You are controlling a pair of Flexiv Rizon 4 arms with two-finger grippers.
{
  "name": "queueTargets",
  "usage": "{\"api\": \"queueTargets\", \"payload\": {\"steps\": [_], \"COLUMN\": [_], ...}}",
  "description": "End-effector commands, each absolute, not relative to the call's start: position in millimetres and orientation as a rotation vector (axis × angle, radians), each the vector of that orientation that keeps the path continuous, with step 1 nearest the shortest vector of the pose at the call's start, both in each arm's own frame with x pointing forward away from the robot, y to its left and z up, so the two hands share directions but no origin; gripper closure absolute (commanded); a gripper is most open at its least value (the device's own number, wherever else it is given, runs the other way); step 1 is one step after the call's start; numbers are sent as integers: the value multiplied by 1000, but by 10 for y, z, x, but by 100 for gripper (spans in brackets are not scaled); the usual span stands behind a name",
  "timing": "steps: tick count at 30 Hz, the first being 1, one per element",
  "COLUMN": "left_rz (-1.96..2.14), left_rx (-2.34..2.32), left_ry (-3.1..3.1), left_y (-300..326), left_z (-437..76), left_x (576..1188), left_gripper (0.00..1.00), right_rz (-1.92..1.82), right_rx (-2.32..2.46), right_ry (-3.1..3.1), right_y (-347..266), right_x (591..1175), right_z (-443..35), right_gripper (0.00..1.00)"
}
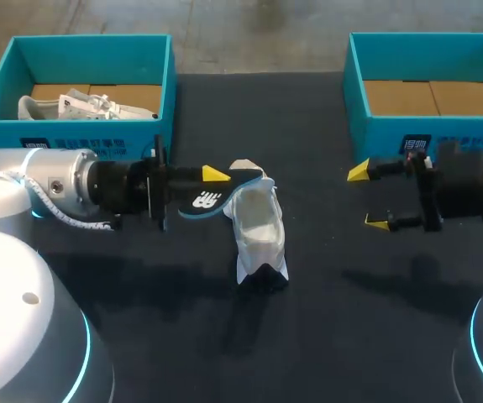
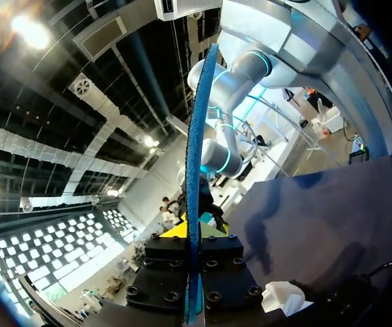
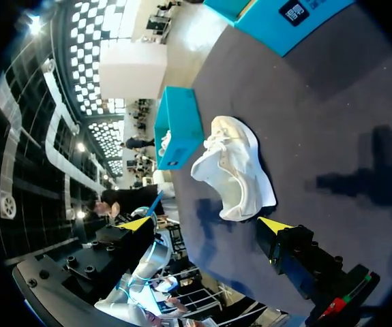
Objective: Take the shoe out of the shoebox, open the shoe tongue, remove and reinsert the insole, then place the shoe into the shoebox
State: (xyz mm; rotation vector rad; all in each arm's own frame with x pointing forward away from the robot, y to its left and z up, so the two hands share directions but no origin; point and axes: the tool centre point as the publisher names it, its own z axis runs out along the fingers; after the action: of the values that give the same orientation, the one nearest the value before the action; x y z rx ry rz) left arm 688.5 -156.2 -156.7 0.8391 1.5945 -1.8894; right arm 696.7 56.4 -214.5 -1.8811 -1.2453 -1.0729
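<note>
**Two teal boxes behind, one shoe out on the table, its insole in the left gripper**

Two open shoeboxes of teal card stand along the far edge of the dark table. The left shoebox holds a second white shoe lying on its brown card floor. The right shoebox shows only that brown floor.

Between the arms, near the middle of the table, the white shoe lies with its mouth upward and its soft upper spread wide. Its toe lies lower than the insole's far end. Nothing lies between it and the right gripper.

The insole is a thin, flat, curved sheet, dark on the face with a white mark and blue along its rim. In the left wrist view it appears edge-on as a narrow blue strip.

The left gripper is clamped on the insole's near end, a finger on each face, holding it above the table beside the shoe.

The right gripper hangs in front of the right shoebox, well apart from the shoe. Its yellow-tipped fingers are spread wide and touch nothing.
</note>
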Motion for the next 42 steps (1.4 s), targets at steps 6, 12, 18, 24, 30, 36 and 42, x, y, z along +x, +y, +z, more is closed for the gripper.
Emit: {"api": "queueTargets", "payload": {"steps": [6,12,18,24,30,36,42], "left_rz": [-1945,-2025,-2079,-2092,-2110,-2121,-2131], "left_rx": [803,774,750,732,691,675,637], "left_ry": [1587,1582,1584,1607,1631,1659,1670], "left_y": [-1549,-1632,-1701,-1736,-1751,-1780,-1762], "left_z": [-1581,-1686,-1754,-1857,-1990,-2096,-2187], "left_x": [6714,6643,6566,6566,6603,6628,6675], "left_gripper": [100,100,100,100,100,100,100], "right_rz": [-1079,-1091,-1084,-1068,-1067,-1059,-1051], "right_rx": [-1944,-1953,-1981,-1990,-1983,-1973,-1974], "right_ry": [-1246,-1236,-1262,-1275,-1304,-1326,-1328], "right_y": [780,892,1018,1130,1279,1393,1380], "right_x": [6842,6787,6695,6631,6590,6560,6603], "right_z": [-2220,-2317,-2407,-2500,-2552,-2615,-2686], "right_gripper": [0,0,0,0,0,0,0]}}
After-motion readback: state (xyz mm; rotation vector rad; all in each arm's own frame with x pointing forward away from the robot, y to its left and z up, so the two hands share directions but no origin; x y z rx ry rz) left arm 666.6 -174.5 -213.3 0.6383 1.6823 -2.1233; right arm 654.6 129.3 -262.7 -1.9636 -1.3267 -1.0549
